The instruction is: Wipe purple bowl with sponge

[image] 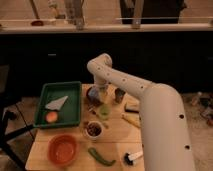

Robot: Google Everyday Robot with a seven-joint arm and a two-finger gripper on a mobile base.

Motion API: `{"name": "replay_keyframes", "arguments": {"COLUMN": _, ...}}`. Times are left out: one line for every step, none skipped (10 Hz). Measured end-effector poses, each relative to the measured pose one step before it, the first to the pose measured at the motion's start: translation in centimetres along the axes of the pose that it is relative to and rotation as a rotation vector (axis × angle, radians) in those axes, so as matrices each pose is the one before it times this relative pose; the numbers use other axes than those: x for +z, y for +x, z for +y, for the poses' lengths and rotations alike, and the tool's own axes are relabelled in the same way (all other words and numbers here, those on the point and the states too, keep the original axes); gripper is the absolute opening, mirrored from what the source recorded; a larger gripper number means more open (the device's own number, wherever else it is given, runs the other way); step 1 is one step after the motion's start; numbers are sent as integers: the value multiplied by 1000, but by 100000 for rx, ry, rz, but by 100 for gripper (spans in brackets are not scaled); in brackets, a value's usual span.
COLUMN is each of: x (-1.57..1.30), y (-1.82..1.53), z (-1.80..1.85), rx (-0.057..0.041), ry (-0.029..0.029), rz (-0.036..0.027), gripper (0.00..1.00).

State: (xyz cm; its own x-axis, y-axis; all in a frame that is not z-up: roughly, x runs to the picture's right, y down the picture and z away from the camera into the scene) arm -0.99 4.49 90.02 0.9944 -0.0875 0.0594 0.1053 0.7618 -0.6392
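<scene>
Camera view: the gripper (101, 92) hangs over the purple bowl (92, 95), just right of the green tray (61, 85); its grip I cannot tell.

Nothing readable is showing up anywhere here: no labels, brands, numbers or signs on anything sitting on the table (116, 136). The gripper (101, 92) is hanging right over the purple bowl (92, 96).

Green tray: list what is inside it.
Inside the tray lie a pale wedge-shaped piece and a round orange item; nothing covers them. The gripper hangs to the tray's right, above the table.
</scene>
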Motion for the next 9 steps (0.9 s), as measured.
{"name": "replay_keyframes", "arguments": {"x": 397, "y": 79, "z": -515, "rx": 505, "ry": -505, "rz": 625, "gripper": 0}}
{"name": "replay_keyframes", "arguments": {"x": 216, "y": 24, "z": -547, "rx": 473, "ry": -680, "rz": 1192, "gripper": 0}}
{"name": "replay_keyframes", "arguments": {"x": 189, "y": 89, "z": -489, "rx": 335, "ry": -348, "rz": 910, "gripper": 0}}
{"name": "replay_keyframes", "arguments": {"x": 32, "y": 146, "z": -396, "rx": 229, "ry": -493, "rz": 1232, "gripper": 0}}
{"name": "replay_keyframes", "arguments": {"x": 1, "y": -120, "z": -503, "rx": 34, "ry": 767, "rz": 39, "gripper": 0}}
{"name": "replay_keyframes", "arguments": {"x": -32, "y": -458, "z": -198, "rx": -924, "ry": 98, "rz": 186, "gripper": 0}}
{"name": "replay_keyframes", "arguments": {"x": -108, "y": -609, "z": -111, "rx": -1387, "ry": 105, "rz": -12, "gripper": 0}}
{"name": "replay_keyframes", "arguments": {"x": -51, "y": -576, "z": -7, "rx": -1532, "ry": -80, "rz": -272, "gripper": 0}}
{"name": "replay_keyframes", "arguments": {"x": -36, "y": -547, "z": 54, "rx": -1874, "ry": -149, "rz": -452, "gripper": 0}}
